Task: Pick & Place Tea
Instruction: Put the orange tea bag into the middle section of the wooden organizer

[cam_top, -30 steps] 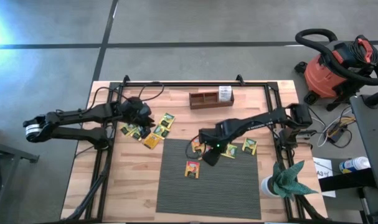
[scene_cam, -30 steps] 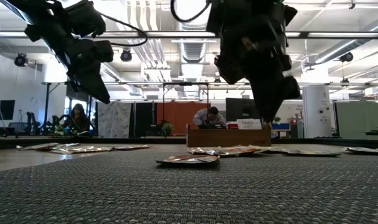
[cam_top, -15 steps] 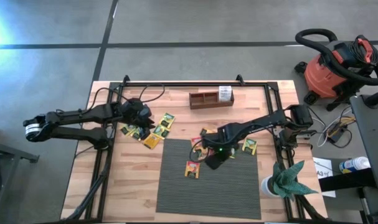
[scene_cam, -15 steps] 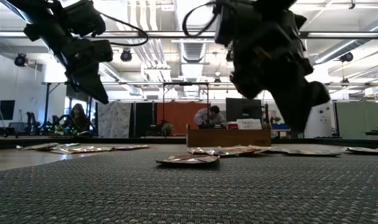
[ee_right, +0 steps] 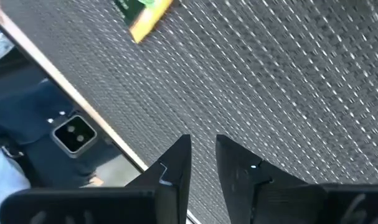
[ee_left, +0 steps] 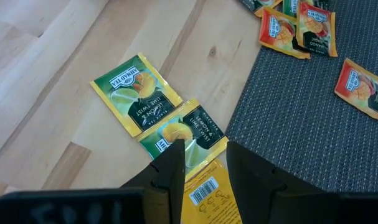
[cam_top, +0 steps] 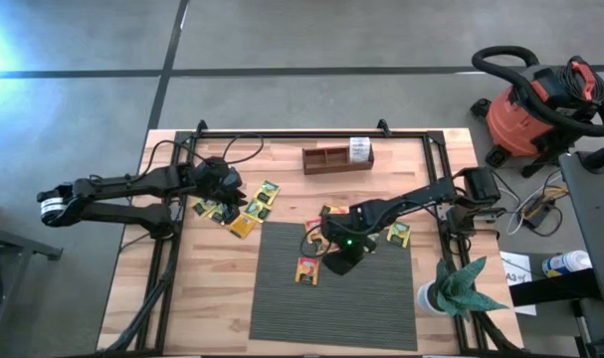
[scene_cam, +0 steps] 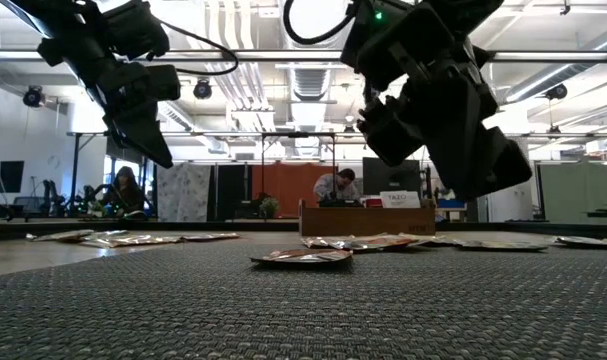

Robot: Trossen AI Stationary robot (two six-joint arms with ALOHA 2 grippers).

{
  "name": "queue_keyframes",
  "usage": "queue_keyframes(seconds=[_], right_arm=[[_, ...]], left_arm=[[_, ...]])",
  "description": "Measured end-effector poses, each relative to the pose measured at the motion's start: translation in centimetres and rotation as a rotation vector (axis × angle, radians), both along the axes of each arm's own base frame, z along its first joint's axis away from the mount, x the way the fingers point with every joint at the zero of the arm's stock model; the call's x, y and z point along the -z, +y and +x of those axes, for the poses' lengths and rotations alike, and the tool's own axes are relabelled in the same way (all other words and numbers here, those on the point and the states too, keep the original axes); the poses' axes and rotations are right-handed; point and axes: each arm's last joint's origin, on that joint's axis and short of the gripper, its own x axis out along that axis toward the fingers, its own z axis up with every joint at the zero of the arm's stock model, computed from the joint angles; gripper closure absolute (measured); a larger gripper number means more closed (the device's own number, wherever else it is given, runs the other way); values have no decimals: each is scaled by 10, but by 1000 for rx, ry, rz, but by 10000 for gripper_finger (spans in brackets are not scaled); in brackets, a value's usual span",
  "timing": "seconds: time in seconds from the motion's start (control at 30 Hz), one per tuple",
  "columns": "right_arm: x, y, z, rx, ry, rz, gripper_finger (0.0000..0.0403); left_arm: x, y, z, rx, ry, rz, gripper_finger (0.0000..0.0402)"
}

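the right gripper (cam_top: 338, 263) hangs over the dark ribbed mat (cam_top: 381, 308), its fingers (ee_right: 176, 163) a narrow gap apart with nothing between them, an orange tea sachet (cam_top: 307, 269) lying just beside it. farther back the left gripper (cam_top: 229, 200) hovers above the yellow-green tea sachets (cam_top: 244, 211) on the wooden table (cam_top: 202, 288), slightly parted and empty. the wooden tray (cam_top: 331, 158) stands near the far edge.
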Motion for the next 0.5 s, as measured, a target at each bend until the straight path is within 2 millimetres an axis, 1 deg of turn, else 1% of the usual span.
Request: queue_keyframes(seconds=[0.23, 0.5], right_arm=[[2, 0, 0, 2, -13, -11, 313], [0, 0, 7, 27, -90, -5, 270]], left_arm=[[0, 0, 0, 0, -2, 1, 290], [0, 0, 0, -1, -5, 2, 290]])
